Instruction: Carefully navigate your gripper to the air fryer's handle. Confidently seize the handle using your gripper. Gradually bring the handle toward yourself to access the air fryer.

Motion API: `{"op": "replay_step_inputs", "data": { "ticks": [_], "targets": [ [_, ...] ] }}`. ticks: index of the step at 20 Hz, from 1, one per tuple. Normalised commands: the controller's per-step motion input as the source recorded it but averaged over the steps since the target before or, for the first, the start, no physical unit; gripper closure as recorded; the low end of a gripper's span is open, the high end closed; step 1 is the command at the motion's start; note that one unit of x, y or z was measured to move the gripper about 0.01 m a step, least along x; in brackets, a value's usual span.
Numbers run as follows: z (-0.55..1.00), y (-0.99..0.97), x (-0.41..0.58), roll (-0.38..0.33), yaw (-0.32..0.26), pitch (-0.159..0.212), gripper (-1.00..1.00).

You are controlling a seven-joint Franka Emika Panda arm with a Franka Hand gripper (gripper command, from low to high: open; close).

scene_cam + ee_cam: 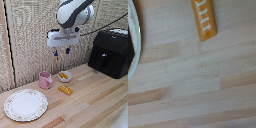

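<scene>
Since the gripper (61, 51) hangs open and empty over the table's (95, 100) middle, well apart from the fryer's (111, 52) handle (103, 60), everything's left: reach, grab, pull

path to handle (103, 61): nothing is being seen between it and the gripper (61, 51)
below gripper: bare table, an orange item near

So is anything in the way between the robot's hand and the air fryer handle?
Nothing visible. The gripper hangs in open air above the bare table, and the handle on the air fryer lies toward the exterior view's right.
</scene>
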Motion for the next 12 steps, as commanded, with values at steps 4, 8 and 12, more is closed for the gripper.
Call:
{"op": "replay_step_inputs", "data": {
  "ticks": [4,8,12],
  "targets": [
    [0.00,-0.04,0.000,-0.047,-0.375,0.000,-1.00],
    [0.00,-0.04,0.000,-0.010,-0.375,0.005,-1.00],
    [0.00,-0.07,0.023,-0.051,-0.366,0.010,-1.00]
  ]
}}
